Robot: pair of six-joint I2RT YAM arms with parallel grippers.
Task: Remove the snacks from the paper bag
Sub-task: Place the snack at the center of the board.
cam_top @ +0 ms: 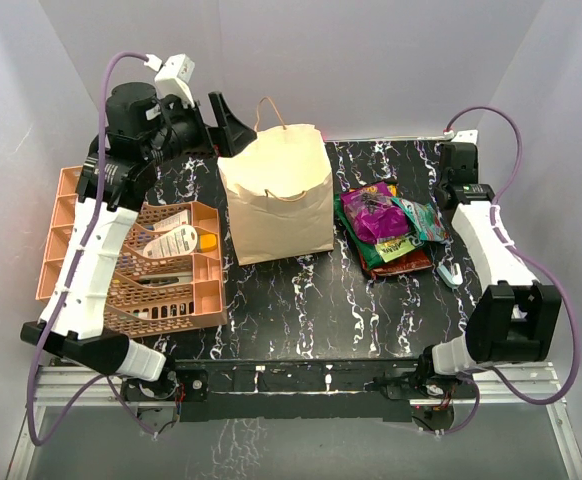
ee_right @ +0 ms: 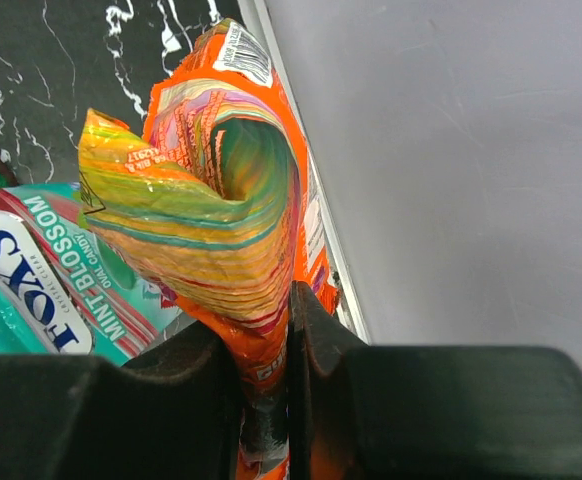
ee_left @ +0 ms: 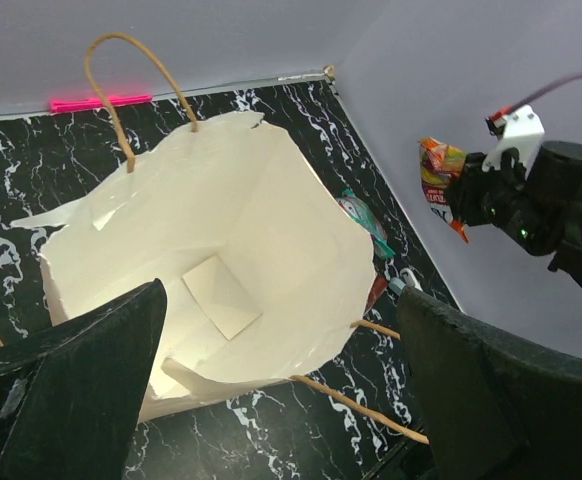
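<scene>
The tan paper bag [cam_top: 276, 195] stands upright and open at mid table. In the left wrist view the bag [ee_left: 221, 240] holds only a flat paper slip [ee_left: 221, 295]; no packets show inside. My left gripper [cam_top: 229, 128] is open and empty, above the bag's back left rim [ee_left: 281, 400]. The snacks [cam_top: 386, 225], magenta, green, teal and yellow packets, lie piled right of the bag. My right gripper [cam_top: 458, 165] is shut on an orange striped snack packet [ee_right: 231, 200] near the right wall, above a teal mint packet [ee_right: 51, 270]. The left wrist view shows that packet held up [ee_left: 441, 185].
An orange mesh basket [cam_top: 71, 215] with white tubes stands on the left, under my left arm. A small teal and white object [cam_top: 449, 272] lies right of the pile. The bag's two handles [ee_left: 121, 90] stick out from its rim. Walls close in at the back and right.
</scene>
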